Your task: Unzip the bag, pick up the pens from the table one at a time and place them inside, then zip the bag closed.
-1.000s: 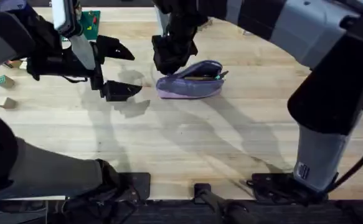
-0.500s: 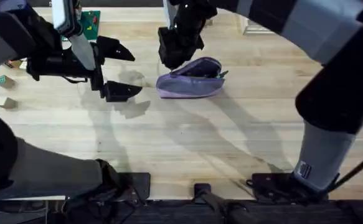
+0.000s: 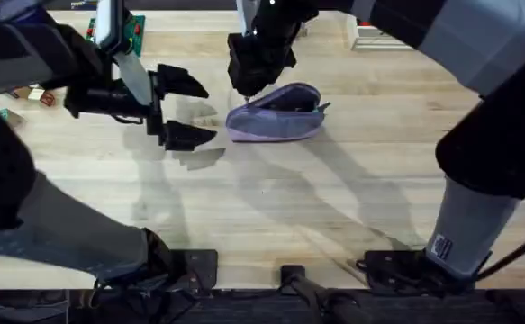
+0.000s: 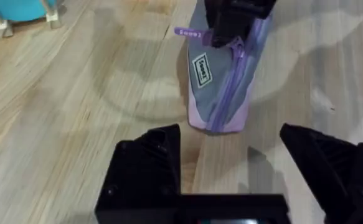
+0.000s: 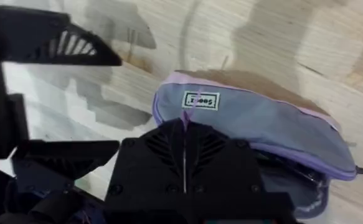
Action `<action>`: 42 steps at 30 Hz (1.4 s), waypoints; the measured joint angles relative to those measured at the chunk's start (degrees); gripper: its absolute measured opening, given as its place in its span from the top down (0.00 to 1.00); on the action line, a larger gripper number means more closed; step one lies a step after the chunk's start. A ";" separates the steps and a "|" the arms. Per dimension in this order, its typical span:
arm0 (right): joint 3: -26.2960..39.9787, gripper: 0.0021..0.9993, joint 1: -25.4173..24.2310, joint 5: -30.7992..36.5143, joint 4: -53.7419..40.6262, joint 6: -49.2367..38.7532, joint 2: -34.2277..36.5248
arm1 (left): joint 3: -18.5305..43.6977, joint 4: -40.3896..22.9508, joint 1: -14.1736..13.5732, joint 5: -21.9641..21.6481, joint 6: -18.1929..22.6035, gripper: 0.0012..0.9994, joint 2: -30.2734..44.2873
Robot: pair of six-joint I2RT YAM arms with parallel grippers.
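The counter (image 3: 271,198) is lying open and bare across its whole near half, a wide run of planks between the arms' bases and the bag (image 3: 276,123). To the right of the bag there is free wood too. Small blocks (image 3: 23,94) and a green card (image 3: 134,34) are sitting off at the far left edge, well apart from the bag.

The left arm is reaching in from the left side, held low and level, with its gripper (image 3: 183,110) pointing toward the bag. Its jaws are standing released, spread wide with nothing between them. In the left wrist view the two black fingers (image 4: 147,165) are framing the bag's near end (image 4: 221,81), which is lying just beyond them, not touched.

The right arm is sweeping in an arc from the lower right, across the top, and coming down from above onto the bag's left end. The right gripper (image 3: 255,72) is hanging nose-down there. In the right wrist view its jaws are looking clenched, the two fingers (image 5: 184,155) meeting in a thin seam right over the bag's zipper end; whether the pull tab is between them, I cannot tell.

The bag is lying on its side on the far middle of the counter, its white label (image 5: 200,100) facing up. At its right end it is gaping a little, with dark pen ends (image 3: 309,108) showing inside.
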 joint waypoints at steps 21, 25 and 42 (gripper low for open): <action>0.00 0.97 0.02 0.00 0.74 0.00 0.00 | 0.00 14.27 -9.89 6.98 -6.90 0.01 5.41; 0.00 0.97 0.02 0.00 0.76 0.00 0.00 | 0.00 14.92 -11.08 6.93 -9.29 0.05 5.41; 0.00 0.97 -1.96 -0.03 0.86 -3.17 0.00 | 0.00 15.07 -11.46 6.80 -11.45 0.96 5.41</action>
